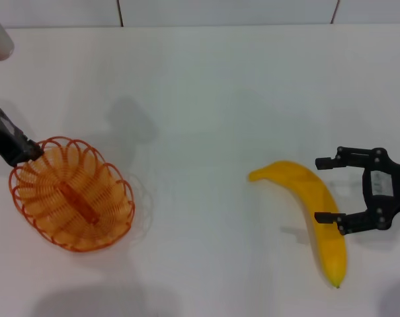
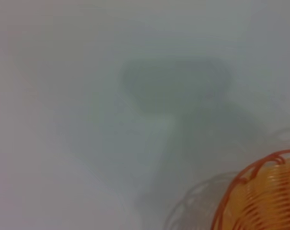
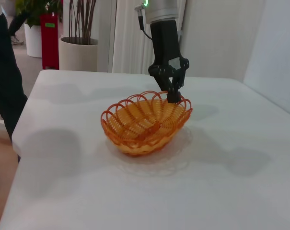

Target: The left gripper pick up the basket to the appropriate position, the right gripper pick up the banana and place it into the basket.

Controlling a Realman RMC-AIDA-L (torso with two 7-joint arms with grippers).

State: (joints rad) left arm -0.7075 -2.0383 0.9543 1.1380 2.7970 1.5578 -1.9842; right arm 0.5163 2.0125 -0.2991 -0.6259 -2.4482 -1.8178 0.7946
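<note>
on the left side of the white table, the shallow oval orange wire basket appears lifted a little, because the black two-fingered left gripper is clenched on its scalloped rim at the far edge; this pinch probably serves to carry the basket to a better place. to the right, well apart, the smooth bright yellow curved banana lies flat on the table. the black two-fingered right gripper has its fingers spread, reaching across the banana's middle, not gripping it yet.
</note>
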